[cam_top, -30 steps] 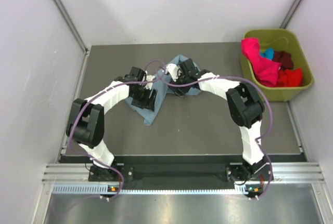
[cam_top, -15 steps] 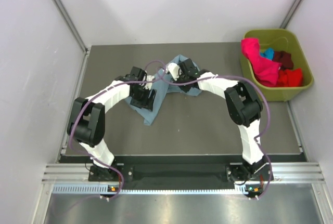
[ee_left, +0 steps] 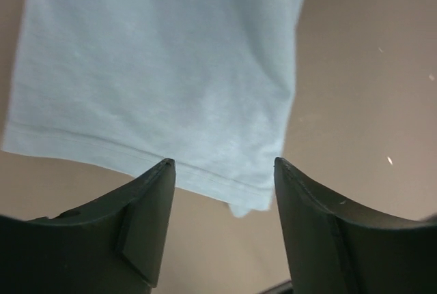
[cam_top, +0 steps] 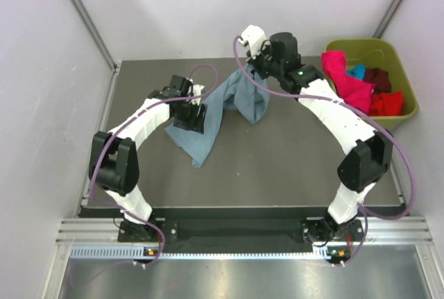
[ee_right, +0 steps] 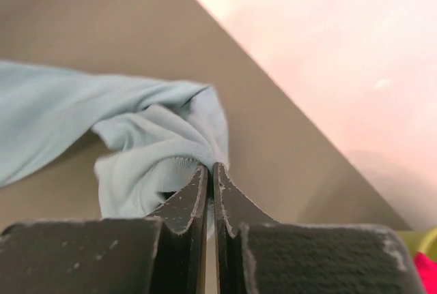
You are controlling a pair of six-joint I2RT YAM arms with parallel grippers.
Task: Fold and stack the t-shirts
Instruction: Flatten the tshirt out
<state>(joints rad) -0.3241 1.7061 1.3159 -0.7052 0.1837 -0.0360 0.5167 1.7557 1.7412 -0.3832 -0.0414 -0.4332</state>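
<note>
A large grey-blue t-shirt lies partly on the dark table. Its far end is lifted, and my right gripper is shut on a bunched fold of it. In the right wrist view the jaws pinch the cloth tightly. My left gripper hovers over the shirt's near part. It stands open in the left wrist view, with the shirt's hem just beyond the fingertips and nothing between them. A pink t-shirt, a red one, a maroon one and a turquoise one lie in the bin.
The olive-green bin stands at the table's right back corner, against the right wall. White walls close the table on the left, back and right. Purple cables loop over both arms.
My right gripper has shut on the grey-blue shirt and risen toward the back right, pulling the cloth up and stretching it out. My left gripper shifted slightly and stays open.
</note>
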